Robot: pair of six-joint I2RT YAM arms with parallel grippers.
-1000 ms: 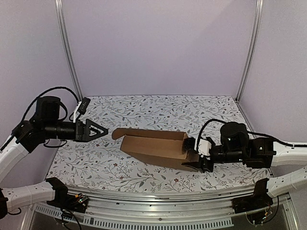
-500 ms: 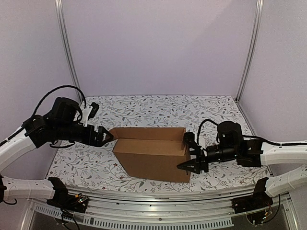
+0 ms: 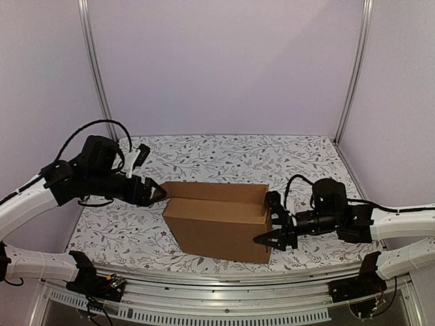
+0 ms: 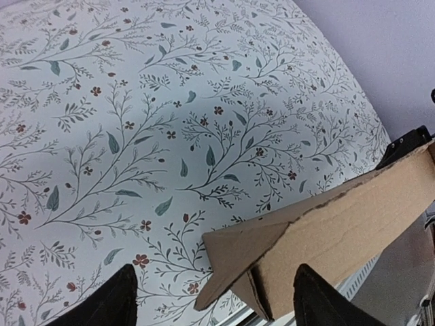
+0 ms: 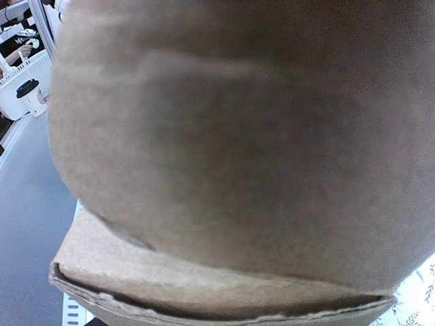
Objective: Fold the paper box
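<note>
1. Top view: plain brown paper box (image 3: 217,221) stands mid-counter (image 3: 204,153); right pincer (image 3: 270,223) grasps its right end; left pincer (image 3: 155,193) at its left flap.
2. Left wrist: left pincer released; fingers (image 4: 115,302) straddle the flap corner.
3. Right wrist: blurred cardboard fills the view.

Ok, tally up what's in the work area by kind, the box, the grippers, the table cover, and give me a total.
paper box: 1
grippers: 2 (left gripper, right gripper)
floral tablecloth: 1
Total: 4
</note>
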